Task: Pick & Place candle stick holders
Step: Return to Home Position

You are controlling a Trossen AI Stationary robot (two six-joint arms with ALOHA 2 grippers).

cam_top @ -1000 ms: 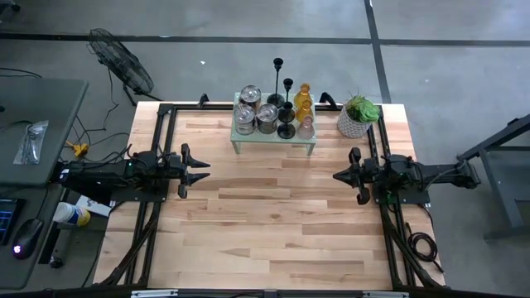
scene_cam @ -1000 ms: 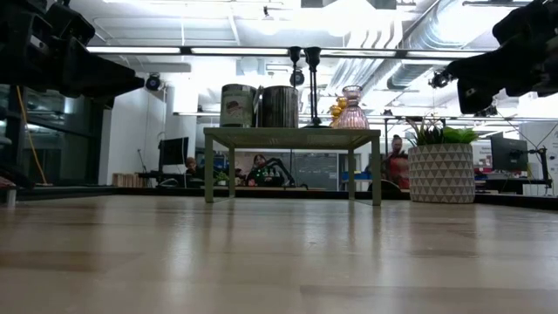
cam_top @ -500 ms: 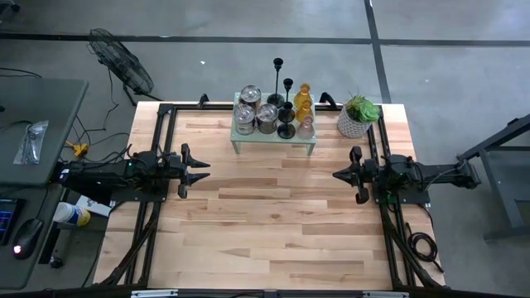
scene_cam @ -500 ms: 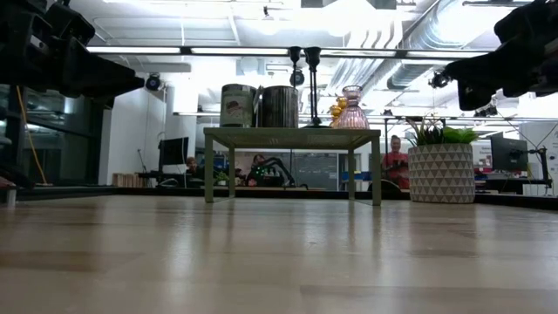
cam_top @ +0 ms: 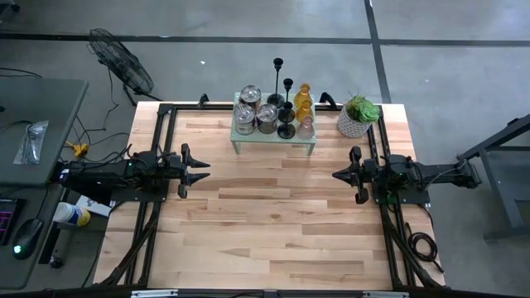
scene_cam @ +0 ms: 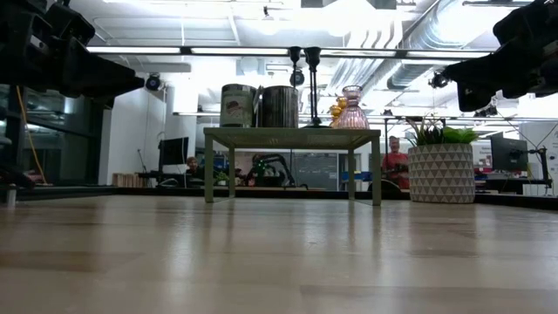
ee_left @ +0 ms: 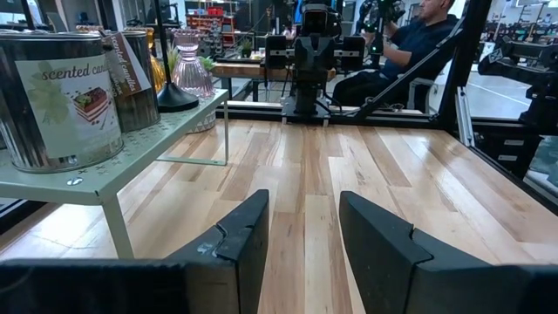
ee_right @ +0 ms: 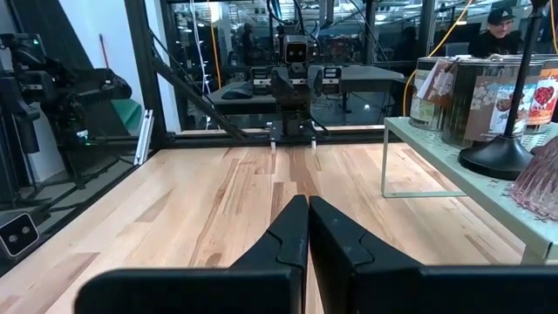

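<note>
The candle stick holders stand together on a pale green rack [cam_top: 273, 142] at the table's far middle. They are black slim sticks [cam_top: 286, 126], an amber glass one [cam_top: 303, 99] and a pink glass one [cam_top: 305, 127], beside silver candle tins. My left gripper [cam_top: 206, 170] hovers level at the table's left, open, with nothing between its fingers [ee_left: 303, 235]. At the table's right, my right gripper [cam_top: 335, 175] hovers level and shut on nothing [ee_right: 308, 231]. Both point at each other, well short of the rack.
A green plant in a white pot [cam_top: 358, 117] stands at the far right corner beside the rack. Black frame rails [cam_top: 161, 132] run along the table's left, right and far edges. Bare wood [cam_top: 273, 215] lies between the arms and toward the near edge.
</note>
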